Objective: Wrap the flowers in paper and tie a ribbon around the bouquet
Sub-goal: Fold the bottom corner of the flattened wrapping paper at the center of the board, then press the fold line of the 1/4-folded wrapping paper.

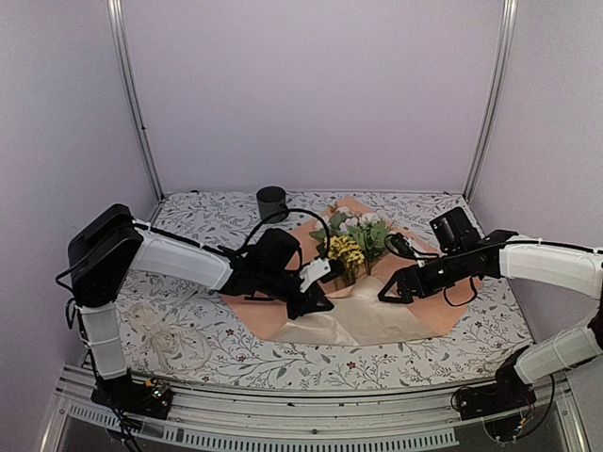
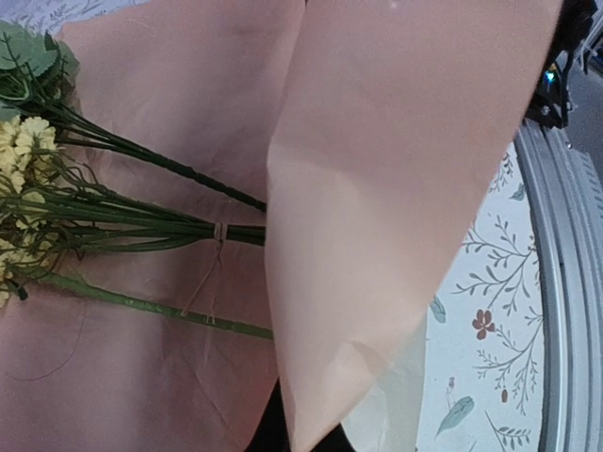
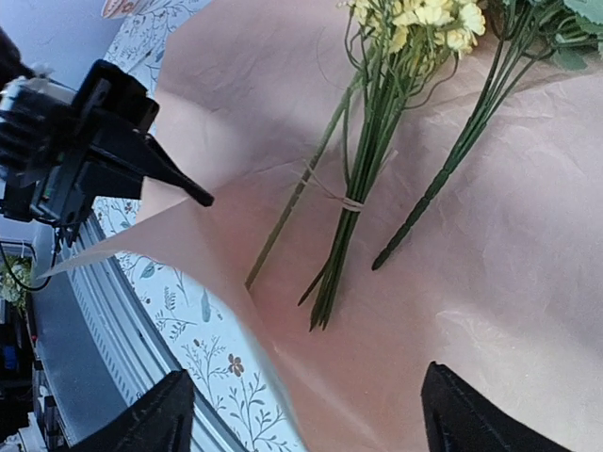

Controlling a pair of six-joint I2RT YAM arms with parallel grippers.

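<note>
While the flowers [image 1: 353, 243] lie along the middle of the paper [image 1: 377, 325], heads toward its far corner, the left claw [image 1: 318, 299] is pinched together on the paper's near-left edge, holding a flap up beside the stem ends (pale face showing). Right of the stems, the right claw [image 3: 311, 424] hangs above the paper, fingers wide apart, holding nothing. Left of the paper, the ribbon [image 1: 165, 341] lies heaped on the table [image 1: 226, 215].
</note>
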